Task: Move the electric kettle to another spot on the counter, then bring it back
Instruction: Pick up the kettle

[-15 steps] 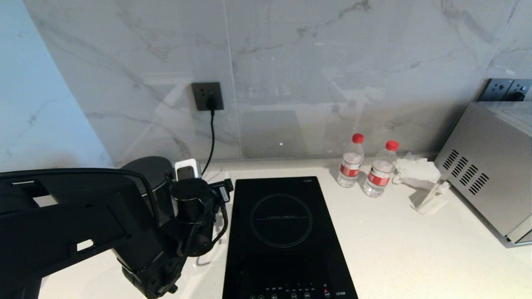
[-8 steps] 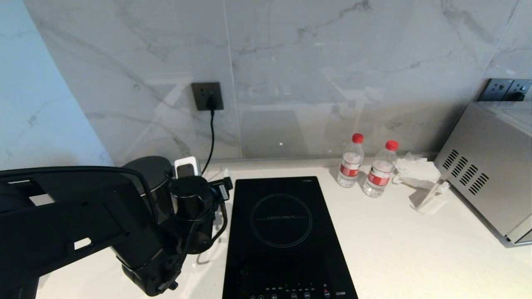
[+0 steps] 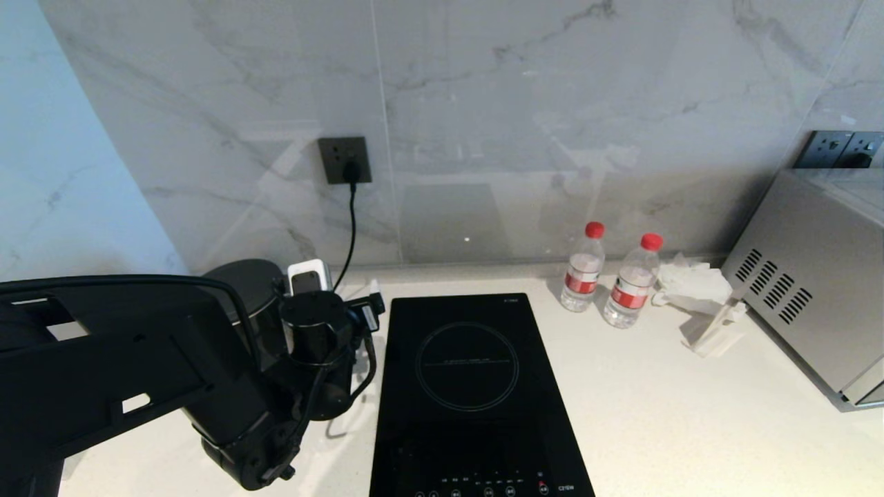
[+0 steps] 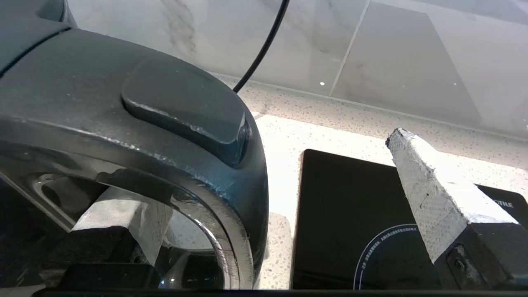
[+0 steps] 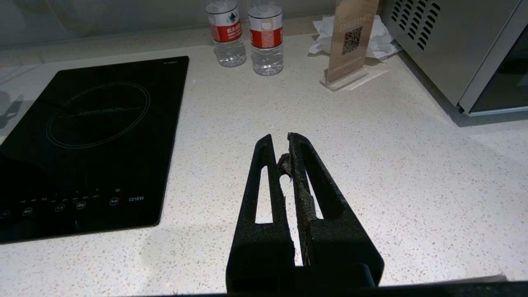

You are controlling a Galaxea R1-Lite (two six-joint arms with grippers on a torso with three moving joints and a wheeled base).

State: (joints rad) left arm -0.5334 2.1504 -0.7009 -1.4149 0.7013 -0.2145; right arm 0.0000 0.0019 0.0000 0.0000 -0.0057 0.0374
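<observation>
Since a second ago almost nothing has changed: in the head view the left arm has crept a touch toward 10 o'clock, while the kettle, the bottles and the hob sit where they were.

The electric kettle [image 3: 252,293] stands at 9 o'clock in the head view, on the white speckled bench [image 3: 663,414] near the wall, just beside the black glass hob [image 3: 469,393] and largely hidden behind the left arm. A black cord [image 3: 352,221] hangs from the wall socket [image 3: 344,159] down toward it.

The left wrist view gives what the head view hides. The left claw [image 4: 264,198] stands wide apart around the kettle's looped handle [image 4: 173,140]: one padded finger [image 4: 123,218] sits inside the loop, the other [image 4: 429,194] is clear outside it, over the hob. Whether the inner pad touches the handle cannot be told.

The right wrist view alone shows the right claw [image 5: 284,156], fingers together and holding nothing, hanging above the bench at 4 o'clock from the hob. It also shows a printed card stand [image 5: 348,45] beside the two red-capped water bottles [image 5: 247,33]; in the head view that card appears edge-on, next to the crumpled tissue [image 3: 690,283] and the steel oven [image 3: 815,276].
</observation>
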